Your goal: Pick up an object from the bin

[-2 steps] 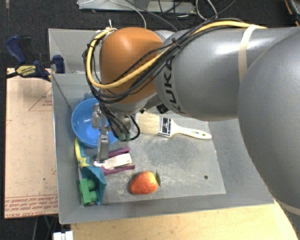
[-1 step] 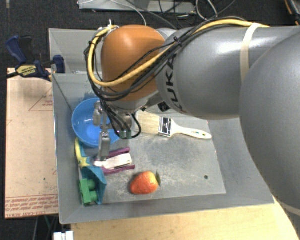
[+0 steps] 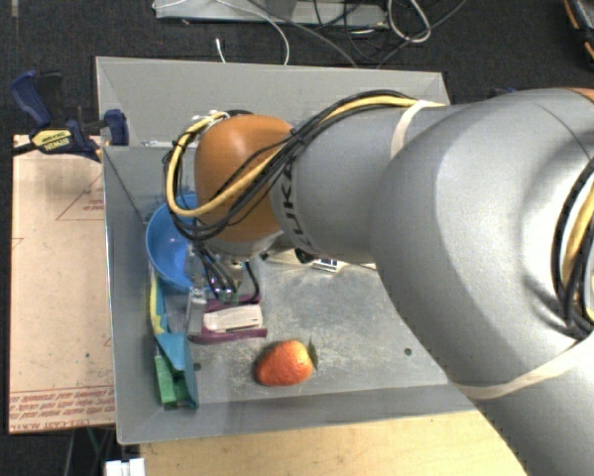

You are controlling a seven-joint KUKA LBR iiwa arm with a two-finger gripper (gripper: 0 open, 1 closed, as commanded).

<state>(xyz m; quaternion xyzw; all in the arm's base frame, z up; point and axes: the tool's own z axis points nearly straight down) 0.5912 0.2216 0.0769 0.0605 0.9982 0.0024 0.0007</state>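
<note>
The white-and-purple block [image 3: 232, 320] is lying flat on the floor of the grey bin [image 3: 368, 317], in its left half, and seems to be touching the gripper [image 3: 222, 290] hanging just over it. Against the left wall a yellow strip [image 3: 156, 305] is lying lengthwise, and green and teal pieces [image 3: 173, 370] are sitting in the near left corner. A blue bowl [image 3: 168, 251] is resting beside the wall, partly under the arm's orange cover [image 3: 239, 191]. Whether the gripper is standing wide or narrow I cannot tell, since the cover and cables are hiding much of it. To the right of the block, near the front wall, a red strawberry [image 3: 285, 363] is lying apart from it.
</note>
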